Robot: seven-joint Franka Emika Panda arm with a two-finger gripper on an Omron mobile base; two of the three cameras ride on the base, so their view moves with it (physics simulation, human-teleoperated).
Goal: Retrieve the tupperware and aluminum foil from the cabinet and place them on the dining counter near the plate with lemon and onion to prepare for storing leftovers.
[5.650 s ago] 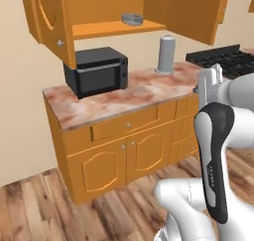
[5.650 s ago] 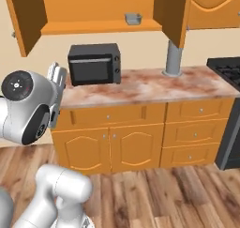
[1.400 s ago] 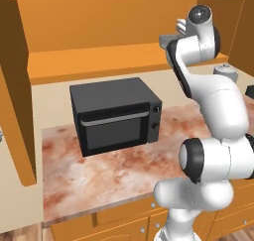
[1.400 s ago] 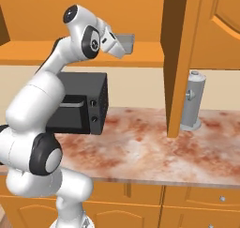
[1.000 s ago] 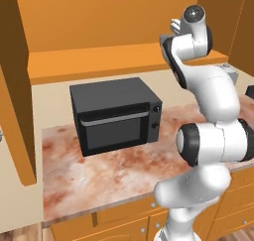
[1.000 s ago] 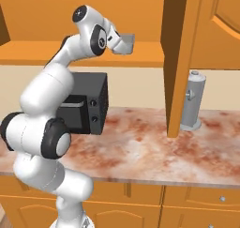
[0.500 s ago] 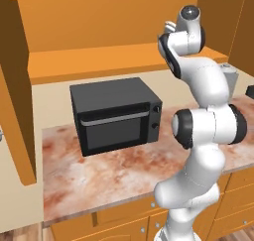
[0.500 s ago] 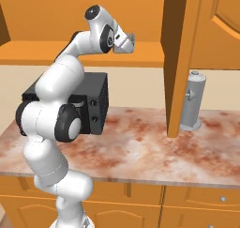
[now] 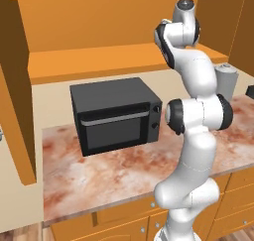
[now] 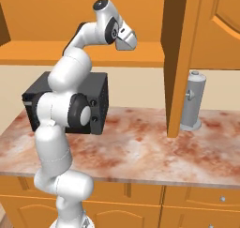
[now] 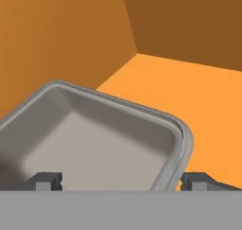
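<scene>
Hand view: tupperware (image 11: 94,144) sits on the cabinet (image 11: 198,110) shelf right under the wide-open hand (image 11: 120,181), one fingertip inside the tray, the other outside its right wall.

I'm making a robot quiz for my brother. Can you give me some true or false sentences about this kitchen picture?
1. The gripper is open. True.
2. The tupperware is full of food. False: it is empty.
3. The tupperware sits on the cabinet shelf. True.
4. The microwave is white. False: it is black.
5. The microwave door is wide open. False: it is shut.
6. A grey canister stands on the marbled counter. True.
</scene>
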